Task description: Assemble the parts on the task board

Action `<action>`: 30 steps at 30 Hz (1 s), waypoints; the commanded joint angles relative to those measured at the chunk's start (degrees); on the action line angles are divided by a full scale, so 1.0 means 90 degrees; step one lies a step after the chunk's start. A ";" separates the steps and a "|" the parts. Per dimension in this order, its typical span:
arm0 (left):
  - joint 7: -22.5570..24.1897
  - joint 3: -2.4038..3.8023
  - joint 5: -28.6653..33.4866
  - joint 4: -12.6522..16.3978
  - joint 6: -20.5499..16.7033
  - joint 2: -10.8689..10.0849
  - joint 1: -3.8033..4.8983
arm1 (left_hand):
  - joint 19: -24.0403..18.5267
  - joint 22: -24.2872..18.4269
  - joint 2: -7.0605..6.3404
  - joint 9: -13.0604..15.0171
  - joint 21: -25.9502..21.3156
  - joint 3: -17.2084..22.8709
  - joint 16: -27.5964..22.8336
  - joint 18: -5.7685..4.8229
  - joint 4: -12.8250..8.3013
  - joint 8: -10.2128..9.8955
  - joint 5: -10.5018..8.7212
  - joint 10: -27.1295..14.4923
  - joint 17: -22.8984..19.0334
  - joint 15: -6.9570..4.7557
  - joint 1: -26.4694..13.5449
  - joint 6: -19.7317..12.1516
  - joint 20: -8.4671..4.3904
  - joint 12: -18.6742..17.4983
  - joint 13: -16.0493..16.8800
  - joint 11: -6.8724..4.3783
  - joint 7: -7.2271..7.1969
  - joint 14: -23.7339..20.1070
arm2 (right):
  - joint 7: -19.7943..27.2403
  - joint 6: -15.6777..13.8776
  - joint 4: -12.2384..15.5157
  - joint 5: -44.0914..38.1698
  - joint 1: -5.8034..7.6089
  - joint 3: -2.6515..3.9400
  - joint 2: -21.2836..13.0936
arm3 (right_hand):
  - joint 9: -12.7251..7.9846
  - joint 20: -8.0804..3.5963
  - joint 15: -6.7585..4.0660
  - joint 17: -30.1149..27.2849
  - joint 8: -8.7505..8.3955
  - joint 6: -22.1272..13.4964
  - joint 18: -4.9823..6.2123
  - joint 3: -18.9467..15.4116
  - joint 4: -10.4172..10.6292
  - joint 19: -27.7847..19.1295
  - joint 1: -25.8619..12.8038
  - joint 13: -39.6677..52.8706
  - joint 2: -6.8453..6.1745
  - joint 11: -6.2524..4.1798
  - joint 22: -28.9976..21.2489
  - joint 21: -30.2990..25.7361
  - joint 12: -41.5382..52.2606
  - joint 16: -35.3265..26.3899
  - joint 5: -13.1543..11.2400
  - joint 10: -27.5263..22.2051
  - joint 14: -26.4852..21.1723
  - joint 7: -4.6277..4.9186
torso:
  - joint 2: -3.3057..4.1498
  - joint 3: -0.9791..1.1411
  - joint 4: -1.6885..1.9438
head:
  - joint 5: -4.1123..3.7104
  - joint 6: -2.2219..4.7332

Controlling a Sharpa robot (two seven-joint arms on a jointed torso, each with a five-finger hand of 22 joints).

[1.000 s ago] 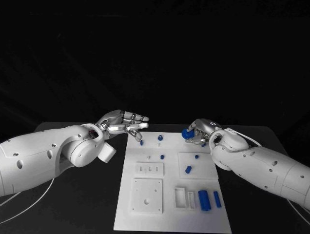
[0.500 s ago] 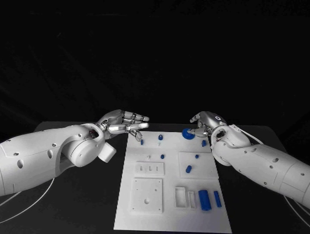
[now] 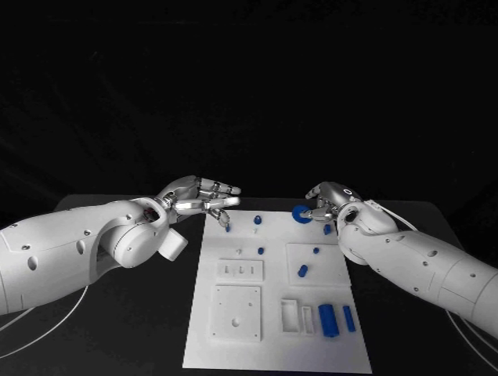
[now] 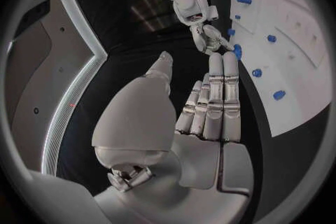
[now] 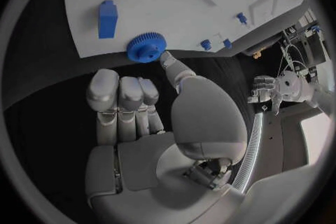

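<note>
The right hand (image 3: 330, 200) is down by the blue gear (image 3: 302, 213) and its fingers are now nearly shut, holding nothing. The gear lies at the far edge of the white board (image 3: 274, 345), so that part looks set down. The left hand (image 3: 200, 196) stays spread and holds nothing.

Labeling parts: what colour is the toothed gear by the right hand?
Blue. The gear shows best in the right wrist view, at the task board edge.

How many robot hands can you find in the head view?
2. The left hand is at the task board's far left corner; the right hand is at its far right corner, beside a blue gear. None seems hidden.
</note>
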 commanded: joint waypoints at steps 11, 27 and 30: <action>-0.0001 0.0004 0.0003 0.0004 -0.0004 0.0036 0.0004 | 0.0023 0.0007 0.0078 -0.0003 -0.0032 -0.0009 0.0000 0.0035 -0.0049 -0.0008 -0.0032 -0.0013 0.0005 -0.0002 0.0010 0.0014 -0.0029 0.0006 0.0000 -0.0018 0.0014 0.0026 | 0.0212 0.0527 -0.0133 0.0252 0.0028 0.0004 0.0126 | -0.0011 0.0027 -0.0001 0.0113 -0.0034 -0.0239 0.0049 -0.0287 0.0476 0.0233 0.0123 0.0049 -0.0072 0.0051 0.0796 0.0077 0.0050 0.0073 -0.0036 0.0002 0.0026 0.0025 | 0.0001 0.0005 -0.0015 | 0.0013 -0.0025; -0.0029 0.0004 0.0016 -0.0025 0.0012 0.0065 0.0003 | 0.0025 0.0013 0.0151 -0.0005 -0.0033 -0.0031 0.0002 0.0039 -0.0093 -0.0011 -0.0032 -0.0015 0.0005 0.0002 -0.0031 0.0009 -0.0027 0.0005 0.0000 -0.0005 0.0026 0.0025 | 0.0193 0.0800 -0.0170 0.0202 0.0040 0.0004 0.0129 | 0.0021 0.0008 -0.0026 0.0146 -0.0005 0.0517 0.0033 0.0235 -0.0137 0.0228 0.0068 0.0089 0.0319 0.0012 0.0805 0.0146 0.0106 0.0092 0.0047 0.0018 0.0032 -0.0014 | 0.0001 0.0009 -0.0015 | -0.0003 -0.0072; -0.0033 0.0004 0.0025 -0.0034 0.0016 0.0064 0.0003 | 0.0024 0.0014 0.0173 -0.0005 -0.0033 -0.0031 0.0002 0.0039 -0.0094 -0.0011 -0.0032 -0.0017 0.0005 0.0004 -0.0039 0.0009 -0.0025 0.0005 0.0000 -0.0003 0.0029 0.0024 | 0.0182 0.0820 -0.0175 0.0183 0.0040 0.0004 0.0124 | 0.0022 0.0007 -0.0027 0.0151 -0.0005 0.0533 0.0033 0.0274 -0.0186 0.0227 0.0033 0.0095 0.0355 0.0010 0.0804 0.0150 0.0114 0.0099 0.0061 0.0021 0.0036 -0.0015 | -0.0001 0.0011 -0.0016 | -0.0002 -0.0081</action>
